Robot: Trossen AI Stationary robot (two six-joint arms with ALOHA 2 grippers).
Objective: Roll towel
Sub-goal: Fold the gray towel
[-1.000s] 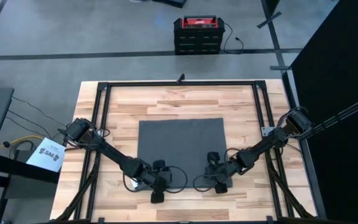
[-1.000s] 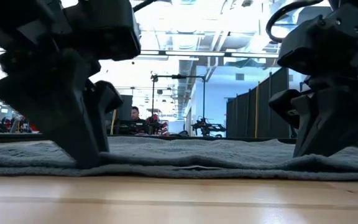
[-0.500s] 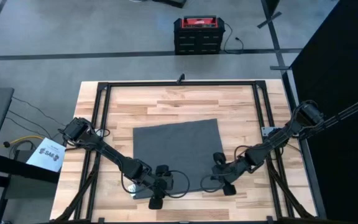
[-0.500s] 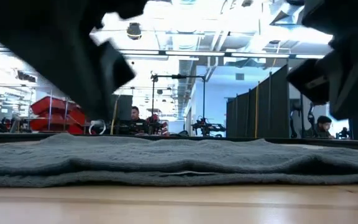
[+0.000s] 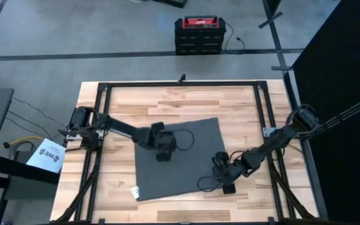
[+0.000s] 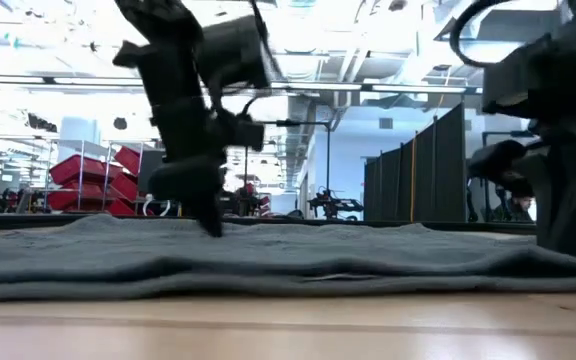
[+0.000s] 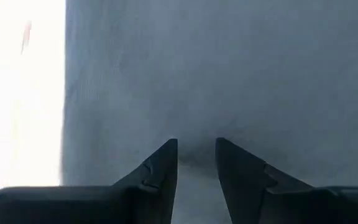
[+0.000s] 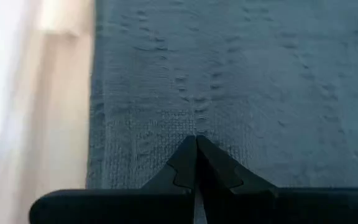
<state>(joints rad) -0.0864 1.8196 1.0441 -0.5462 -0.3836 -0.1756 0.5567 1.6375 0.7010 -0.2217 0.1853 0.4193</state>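
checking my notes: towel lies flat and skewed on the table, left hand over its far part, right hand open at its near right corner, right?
Not quite: the right hand is shut, fingertips pressed together at the towel edge, as the right wrist view shows. The left hand does sit over the far part.

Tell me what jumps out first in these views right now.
The dark grey towel lies flat but skewed on the wooden table, its white tag at the near-left corner. The left tool is over the towel's middle, slightly open; the right tool is shut at its right edge.
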